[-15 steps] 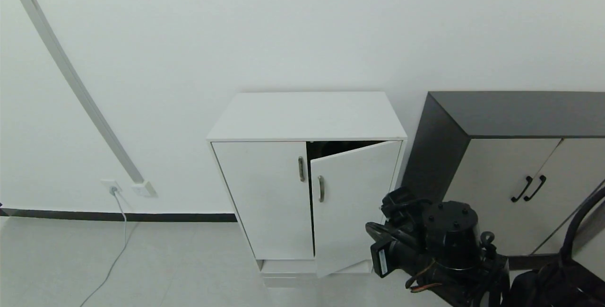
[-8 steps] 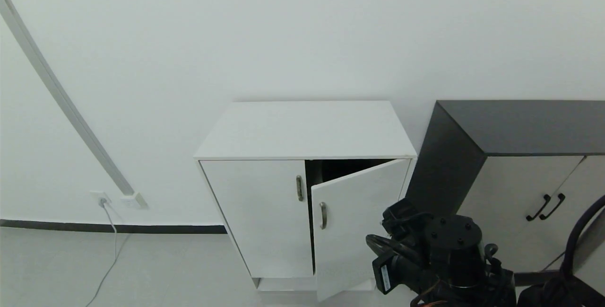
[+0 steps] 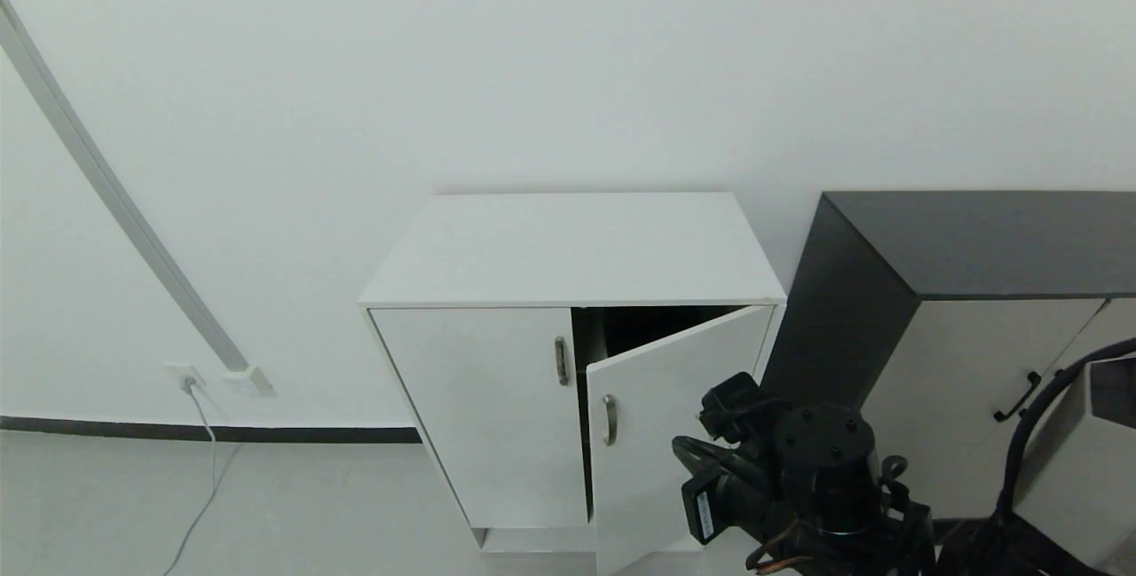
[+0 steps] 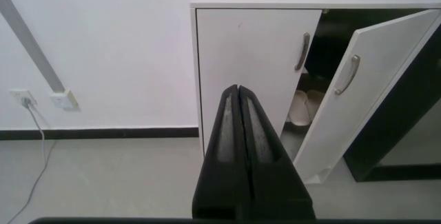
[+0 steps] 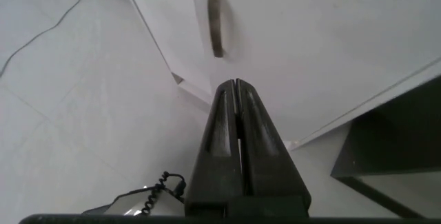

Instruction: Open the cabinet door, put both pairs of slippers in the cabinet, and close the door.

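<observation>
Since pale slippers sit inside the white wooden cabinet behind its half-open right door, right gripper, fingers pressed together as on left gripper, best pushes flat beside the curved metal handle until flush.

No readable text, numbers or signs on cabinet or wall.

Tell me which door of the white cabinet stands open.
The right door, swung partly outward with a dark gap behind its top edge; the left door sits flush and shut.
</observation>
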